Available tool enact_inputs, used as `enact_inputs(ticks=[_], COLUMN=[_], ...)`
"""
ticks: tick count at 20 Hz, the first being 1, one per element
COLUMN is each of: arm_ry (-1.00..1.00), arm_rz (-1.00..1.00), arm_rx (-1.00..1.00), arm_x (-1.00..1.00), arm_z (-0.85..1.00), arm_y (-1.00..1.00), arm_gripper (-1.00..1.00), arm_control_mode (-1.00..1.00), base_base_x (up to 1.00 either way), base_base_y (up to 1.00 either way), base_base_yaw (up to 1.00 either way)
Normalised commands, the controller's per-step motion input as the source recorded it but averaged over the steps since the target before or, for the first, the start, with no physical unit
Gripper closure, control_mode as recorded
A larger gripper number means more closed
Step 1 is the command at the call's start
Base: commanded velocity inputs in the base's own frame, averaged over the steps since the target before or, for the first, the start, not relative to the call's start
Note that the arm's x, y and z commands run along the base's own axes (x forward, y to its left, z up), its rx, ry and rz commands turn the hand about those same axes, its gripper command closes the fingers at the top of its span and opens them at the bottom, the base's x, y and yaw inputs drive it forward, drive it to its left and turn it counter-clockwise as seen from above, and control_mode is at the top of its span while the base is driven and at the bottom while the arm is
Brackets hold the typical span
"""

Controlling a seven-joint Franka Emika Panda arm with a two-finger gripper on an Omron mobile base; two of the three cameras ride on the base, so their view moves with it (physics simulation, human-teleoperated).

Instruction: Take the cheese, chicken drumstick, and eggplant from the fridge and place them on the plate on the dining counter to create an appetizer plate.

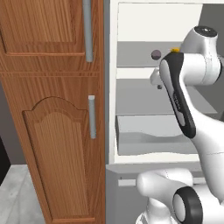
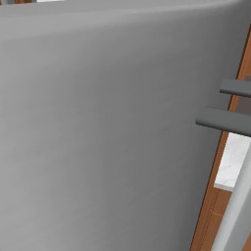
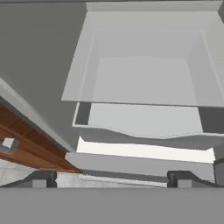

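Observation:
The fridge (image 1: 135, 26) stands open, with pale grey shelves and a wavy-fronted drawer (image 1: 148, 133). On an upper shelf lies the eggplant (image 1: 156, 54), a small dull-purple lump. Just right of it a sliver of the yellow cheese (image 1: 175, 50) peeks over my forearm. The chicken drumstick is hidden; the plate and the dining counter are out of view. In the hand view my gripper (image 3: 112, 181) is open, its two dark fingertips (image 3: 43, 179) far apart with nothing between them. It looks down at a bare shelf (image 3: 144, 78) and the drawer (image 3: 140, 120) in the fridge.
A brown wooden cupboard (image 1: 52, 131) with grey bar handles (image 1: 92, 116) stands left of the fridge. In the right base view, a large grey panel (image 2: 98, 127) is very close, with a wooden edge (image 2: 215, 196) and grey bars (image 2: 225, 120) at the right.

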Motion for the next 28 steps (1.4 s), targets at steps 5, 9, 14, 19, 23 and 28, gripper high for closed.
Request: enact_inputs(ticks=[5,9,14,19,23,28], arm_ry=[-0.12,-0.19,-0.11,0.0,0.0,0.0], arm_rz=[-0.1,-0.08,-0.06,-0.03,-0.03,-0.01], arm_rx=[0.0,0.0,0.0,0.0,0.0,0.0], arm_x=[0.53,0.46,0.48,0.43,0.47,0.5], arm_z=[0.0,0.02,0.3,0.33,0.14,0.0], arm_y=[0.0,0.0,0.0,-0.08,-0.09,-0.18], arm_gripper=[-1.0,-1.0,-1.0,-1.0,-1.0,-1.0], arm_control_mode=[-1.0,-1.0,-1.0,-1.0,-1.0,-1.0], base_base_x=[0.0,0.0,0.0,0.0,0.0,0.0], base_base_y=[0.0,0.0,0.0,0.0,0.0,0.0], base_base_yaw=[0.0,0.0,0.0,0.0,0.0,0.0])
